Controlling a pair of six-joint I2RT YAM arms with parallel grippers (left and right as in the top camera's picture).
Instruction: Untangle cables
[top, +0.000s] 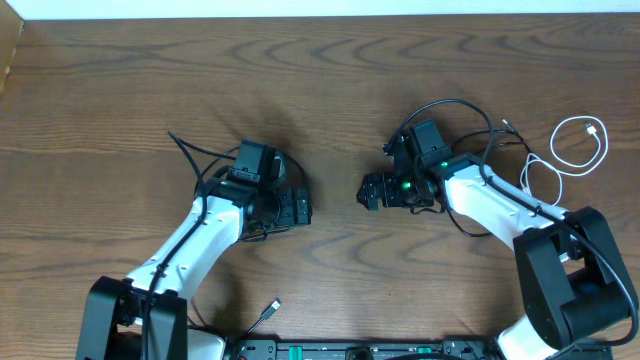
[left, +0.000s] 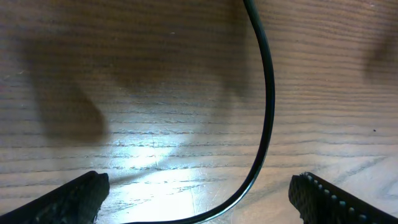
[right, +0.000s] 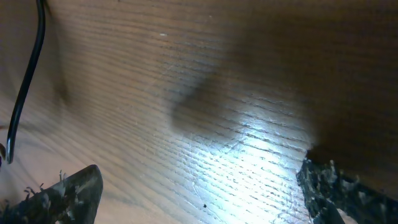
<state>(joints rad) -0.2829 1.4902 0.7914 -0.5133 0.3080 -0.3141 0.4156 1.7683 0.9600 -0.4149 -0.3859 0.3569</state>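
A thin black cable (left: 267, 93) curves across the wood between my left gripper's (left: 199, 208) open fingers and lies on the table untouched. In the overhead view, a bend of a black cable (top: 185, 150) sticks out up-left of the left arm, and a small plug (top: 272, 306) lies near the front edge. My left gripper (top: 300, 208) and right gripper (top: 368, 190) face each other at mid-table. The right gripper (right: 199, 199) is open over bare wood, with a black cable (right: 28, 81) off to its left. A white cable (top: 555, 140) lies looped at the far right.
A black cord (top: 455, 102) arcs behind the right arm and ends near the white cable. The wooden table (top: 320, 70) stretches back to a pale far edge. The arm bases stand at the front left and front right.
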